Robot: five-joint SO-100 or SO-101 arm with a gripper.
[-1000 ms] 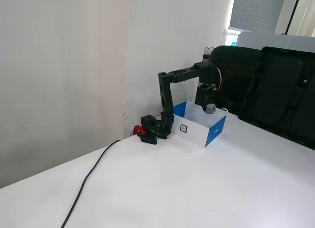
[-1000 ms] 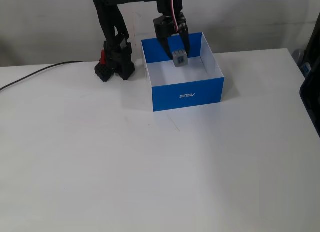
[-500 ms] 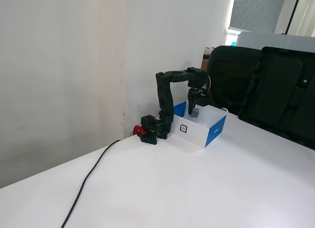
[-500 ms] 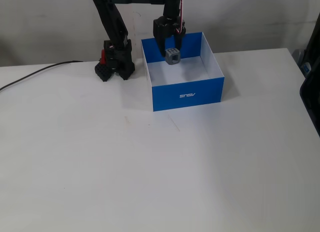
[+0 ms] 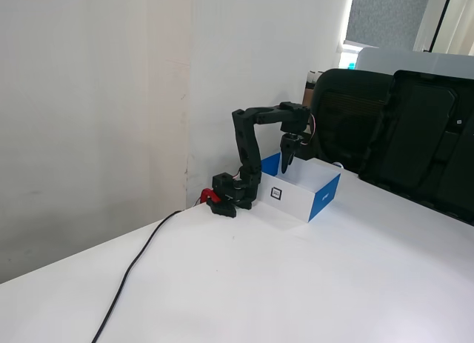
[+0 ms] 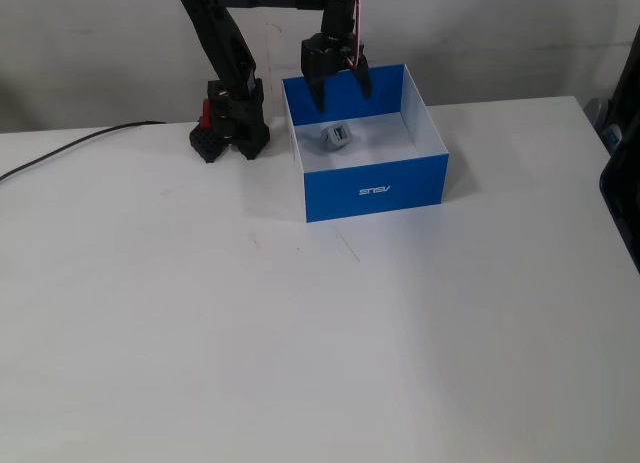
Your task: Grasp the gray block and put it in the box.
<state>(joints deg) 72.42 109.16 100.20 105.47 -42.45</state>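
Gray block [image 6: 337, 136] lies on the white floor of the blue-and-white box [image 6: 375, 190], toward the left rear part as the front fixed view shows it, clear of the walls. Just above it the black gripper [image 6: 339, 91] hangs with its two fingers spread apart and nothing between them. From the side fixed view the gripper [image 5: 286, 161] points down over the box [image 5: 326, 196], whose wall hides the block.

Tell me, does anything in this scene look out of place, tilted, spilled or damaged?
Nothing stands out. The small gray block lies inside the shallow white and blue cardboard box, and the black two-finger gripper is open above it. The box sits flat on the white table with its walls intact. Nothing is spilled.
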